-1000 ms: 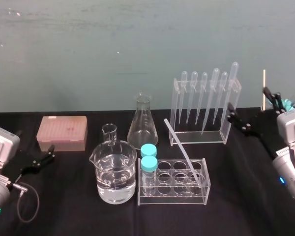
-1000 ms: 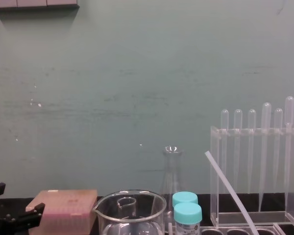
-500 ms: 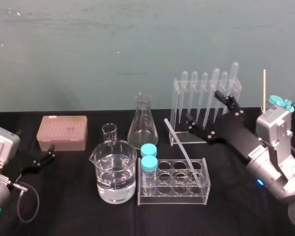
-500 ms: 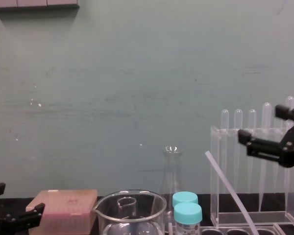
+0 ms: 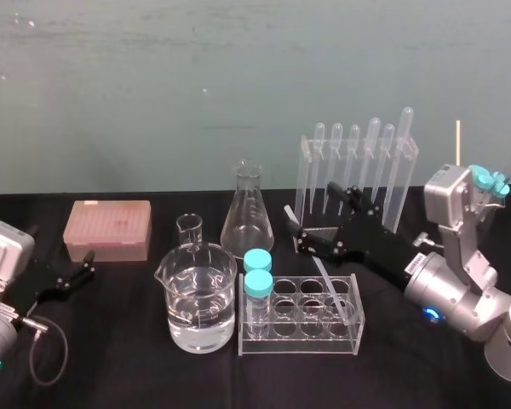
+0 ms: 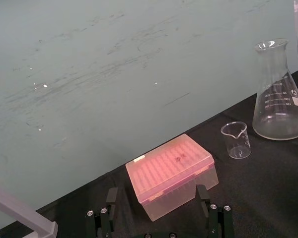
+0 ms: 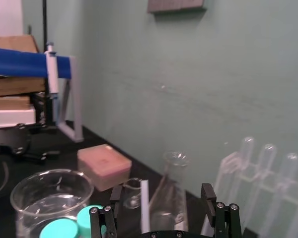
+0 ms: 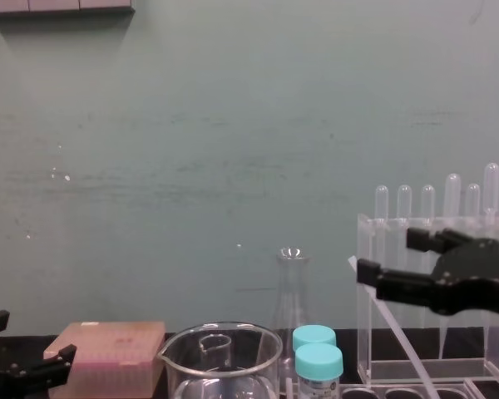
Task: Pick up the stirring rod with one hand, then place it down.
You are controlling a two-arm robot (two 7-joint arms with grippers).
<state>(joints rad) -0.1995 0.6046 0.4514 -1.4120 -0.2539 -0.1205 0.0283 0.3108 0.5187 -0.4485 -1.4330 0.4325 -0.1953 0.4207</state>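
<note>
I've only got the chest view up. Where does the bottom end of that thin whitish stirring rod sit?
Observer: Head view: the stirring rod leans with its lower end in a right-end hole of the clear tube rack.
Operator: Inside the jaws yet?
Observer: Right wrist view: it stands between the right gripper's open fingers, touching neither.
Operator: And the left arm?
Observer: Left wrist view: the open left gripper faces the pink lidded box.
</note>
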